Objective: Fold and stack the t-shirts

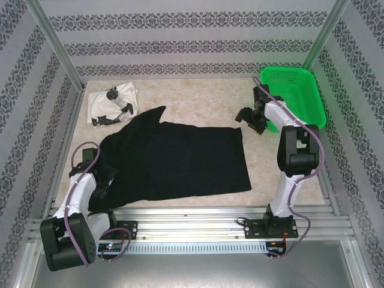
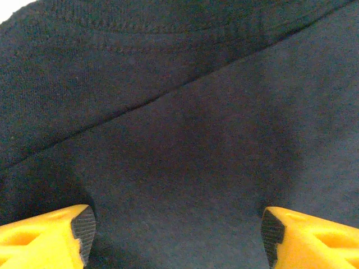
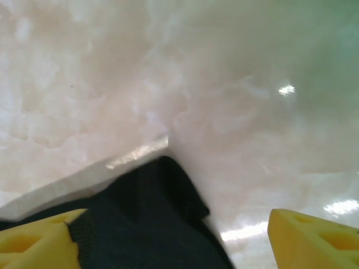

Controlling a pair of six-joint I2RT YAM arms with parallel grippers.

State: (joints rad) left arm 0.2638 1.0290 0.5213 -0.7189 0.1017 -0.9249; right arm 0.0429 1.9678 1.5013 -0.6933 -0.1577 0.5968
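From above, you see the black t-shirt [image 1: 180, 159] lying spread and unfolded across the middle of the desk [image 1: 264, 162]. The white t-shirt [image 1: 114, 103] is folded at upper left and the green basket [image 1: 294, 90] sits at upper right. Nothing is stacked, so I judge folding the black shirt and stacking are still ahead. Your left pincer [image 1: 103, 183] sits at the black shirt's lower-left edge, your right pincer [image 1: 249, 117] by its upper-right corner.

In the left wrist view, the pincer [image 2: 176, 235] stands spread over black cloth below the collar seam, pinching nothing.

In the right wrist view, the pincer [image 3: 176, 238] is spread too, with a black corner lying between its fingers.

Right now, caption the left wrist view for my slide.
Left gripper, jaws apart, above the black t-shirt near its collar.
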